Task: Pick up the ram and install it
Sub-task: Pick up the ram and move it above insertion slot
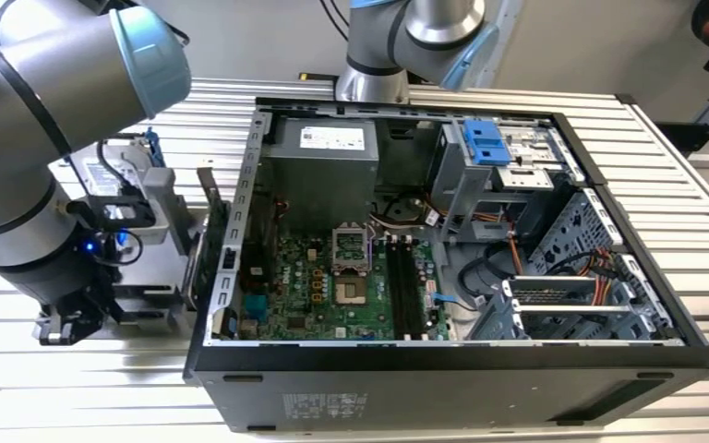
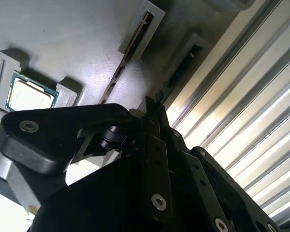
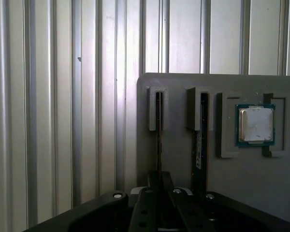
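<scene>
One ram stands edgewise in grey holder, second stick beside; my pincer at ram's end, clamped or loose I cannot tell.

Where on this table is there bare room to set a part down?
Bare slatted table lies at the exterior view's lower left, beside the computer case, and alongside the grey holder. Crowded: the holder's ram slots, where the hand is, and the processor pocket.

Grey arm at the exterior view's left, wrist low, black tool downward at its end.
</scene>
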Motion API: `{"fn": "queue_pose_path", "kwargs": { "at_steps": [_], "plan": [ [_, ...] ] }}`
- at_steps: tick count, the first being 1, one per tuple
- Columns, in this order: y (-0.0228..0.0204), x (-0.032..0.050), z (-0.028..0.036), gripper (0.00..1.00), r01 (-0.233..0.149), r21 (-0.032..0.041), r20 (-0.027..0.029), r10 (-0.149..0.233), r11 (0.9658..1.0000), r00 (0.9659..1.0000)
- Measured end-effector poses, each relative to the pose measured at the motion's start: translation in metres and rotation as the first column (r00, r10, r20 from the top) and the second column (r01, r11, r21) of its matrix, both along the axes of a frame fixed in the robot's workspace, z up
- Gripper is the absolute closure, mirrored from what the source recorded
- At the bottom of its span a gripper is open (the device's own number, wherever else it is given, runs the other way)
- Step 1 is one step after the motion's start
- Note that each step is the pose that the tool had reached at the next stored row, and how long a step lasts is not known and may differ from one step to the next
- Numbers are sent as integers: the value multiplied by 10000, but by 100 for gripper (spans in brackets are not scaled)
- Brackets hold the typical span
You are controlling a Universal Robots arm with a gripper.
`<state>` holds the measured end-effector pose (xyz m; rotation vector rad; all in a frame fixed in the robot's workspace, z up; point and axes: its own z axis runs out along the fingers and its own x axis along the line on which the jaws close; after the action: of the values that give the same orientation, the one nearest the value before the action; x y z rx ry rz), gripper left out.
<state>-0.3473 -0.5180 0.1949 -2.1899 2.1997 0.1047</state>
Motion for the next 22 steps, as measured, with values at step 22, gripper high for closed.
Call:
{"fn": "queue_pose_path", "kwargs": {
  "at_steps": [22],
  "plan": [
    [8,-4,438,100,0,-47,0,0,10000,10000]
  ]
}}
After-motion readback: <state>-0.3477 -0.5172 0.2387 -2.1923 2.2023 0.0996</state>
